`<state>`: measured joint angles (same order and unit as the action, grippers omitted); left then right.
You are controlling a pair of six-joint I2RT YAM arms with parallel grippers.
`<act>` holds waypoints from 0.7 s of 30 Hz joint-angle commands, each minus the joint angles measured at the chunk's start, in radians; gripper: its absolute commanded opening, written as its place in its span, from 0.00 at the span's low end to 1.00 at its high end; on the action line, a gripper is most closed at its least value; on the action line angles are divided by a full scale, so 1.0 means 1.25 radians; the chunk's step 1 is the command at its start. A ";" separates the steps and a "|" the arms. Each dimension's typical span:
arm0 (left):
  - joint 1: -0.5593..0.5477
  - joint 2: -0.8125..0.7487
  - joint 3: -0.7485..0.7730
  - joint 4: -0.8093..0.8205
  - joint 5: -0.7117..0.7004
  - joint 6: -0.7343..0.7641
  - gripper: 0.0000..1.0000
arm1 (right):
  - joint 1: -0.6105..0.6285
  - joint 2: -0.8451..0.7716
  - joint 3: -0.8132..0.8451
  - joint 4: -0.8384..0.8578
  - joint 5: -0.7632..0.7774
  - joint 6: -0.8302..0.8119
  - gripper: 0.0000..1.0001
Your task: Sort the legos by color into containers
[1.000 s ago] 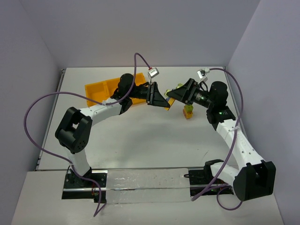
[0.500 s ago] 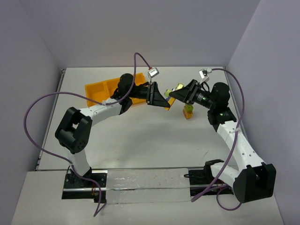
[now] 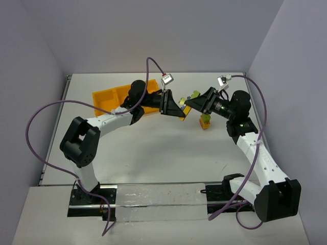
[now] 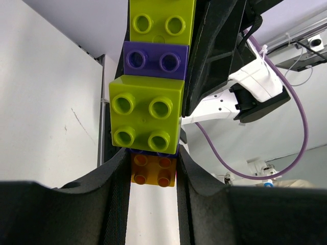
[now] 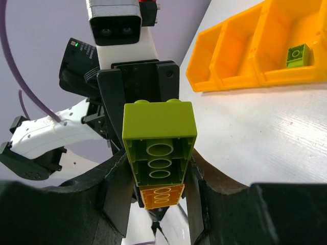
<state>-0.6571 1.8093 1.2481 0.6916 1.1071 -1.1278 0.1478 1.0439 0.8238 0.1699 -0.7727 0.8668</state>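
Note:
A stack of legos (image 4: pixel 150 109), lime green, dark purple and orange bricks, hangs in the air between both grippers. My left gripper (image 4: pixel 152 176) is shut on its orange end brick (image 4: pixel 152 171). My right gripper (image 5: pixel 158 176) is shut on the lime green brick (image 5: pixel 159 135) at the other end. From above, the left gripper (image 3: pixel 179 109) and right gripper (image 3: pixel 193 103) meet nose to nose right of the orange-yellow tray (image 3: pixel 110 97). One lime green brick (image 5: pixel 298 55) lies in an end compartment of the tray (image 5: pixel 230 51).
A small second stack (image 3: pixel 205 121), lime green on orange, stands on the white table just below my right gripper. Purple cables loop off both arms. Grey walls close in the table at the back and sides.
My right gripper has closed from open onto the lime green end of the stack. The left gripper has kept its hold and has not moved.

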 commanded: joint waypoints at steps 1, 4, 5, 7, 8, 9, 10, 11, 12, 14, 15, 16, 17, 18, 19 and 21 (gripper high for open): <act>0.014 -0.059 0.056 -0.117 -0.036 0.094 0.31 | -0.003 -0.028 -0.007 0.016 -0.003 -0.033 0.00; 0.019 -0.074 0.094 -0.260 -0.060 0.189 0.82 | -0.003 -0.029 -0.006 0.013 -0.010 -0.041 0.00; 0.021 -0.078 0.112 -0.323 -0.069 0.233 0.95 | -0.004 -0.029 -0.003 0.008 -0.013 -0.049 0.00; 0.030 -0.089 0.129 -0.381 -0.074 0.291 0.99 | -0.006 -0.028 0.002 -0.001 -0.019 -0.058 0.00; 0.036 -0.095 0.135 -0.401 -0.076 0.311 0.99 | -0.008 -0.027 0.005 -0.003 -0.026 -0.061 0.00; 0.043 -0.100 0.139 -0.427 -0.078 0.324 0.99 | -0.009 -0.026 0.008 -0.005 -0.034 -0.064 0.00; 0.051 -0.106 0.138 -0.439 -0.077 0.332 0.99 | -0.010 -0.024 0.011 -0.010 -0.039 -0.067 0.00; 0.060 -0.112 0.135 -0.441 -0.074 0.338 0.99 | -0.010 -0.023 0.013 -0.013 -0.043 -0.070 0.00; 0.074 -0.121 0.130 -0.440 -0.067 0.341 0.99 | -0.011 -0.023 0.014 -0.014 -0.049 -0.074 0.00; 0.094 -0.129 0.126 -0.433 -0.058 0.338 0.99 | -0.011 -0.022 0.014 -0.007 -0.069 -0.075 0.00; 0.099 -0.128 0.126 -0.426 -0.046 0.333 0.99 | -0.011 -0.021 0.014 0.006 -0.088 -0.072 0.00; 0.102 -0.121 0.128 -0.419 -0.038 0.327 0.99 | -0.011 -0.019 0.013 0.016 -0.102 -0.069 0.00; 0.102 -0.112 0.130 -0.406 -0.028 0.318 0.99 | -0.011 -0.016 0.013 0.024 -0.115 -0.066 0.00; 0.101 -0.104 0.133 -0.387 -0.013 0.305 0.98 | -0.011 -0.011 0.015 0.031 -0.128 -0.064 0.00; 0.100 -0.099 0.132 -0.368 0.007 0.276 0.97 | -0.011 -0.008 0.017 0.039 -0.148 -0.062 0.00; 0.098 -0.085 0.127 -0.318 0.029 0.242 0.96 | -0.011 -0.001 0.021 0.052 -0.177 -0.058 0.00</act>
<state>-0.5255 1.6865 1.3735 0.1868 1.0557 -0.7657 0.1390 1.0383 0.8223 0.1461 -0.8853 0.7948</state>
